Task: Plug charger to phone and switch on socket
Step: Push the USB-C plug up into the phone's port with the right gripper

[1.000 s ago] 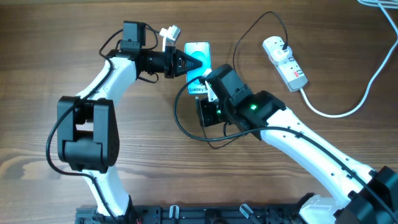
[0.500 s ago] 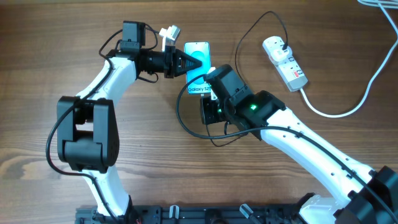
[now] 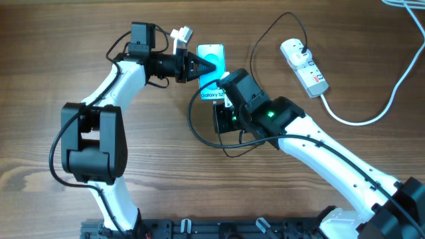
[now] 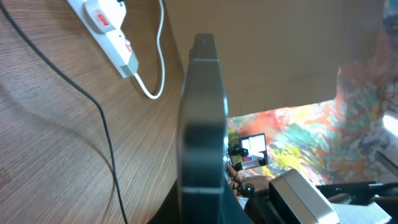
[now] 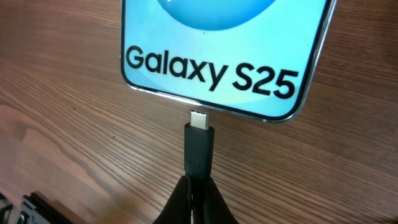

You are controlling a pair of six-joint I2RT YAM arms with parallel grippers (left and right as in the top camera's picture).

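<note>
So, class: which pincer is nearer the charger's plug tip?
Right. The right pincer holds the charger just behind its plug tip; the left pincer grips the phone by its long edge, farther off.

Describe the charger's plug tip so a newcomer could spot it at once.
Find the phone with the cyan screen reading Galaxy S25, held above the wooden table. At the edge nearest that text is the plug tip, pinched by the right gripper. Unlike the thick white cord nearby, it is a short black stub with a silver end.
</note>
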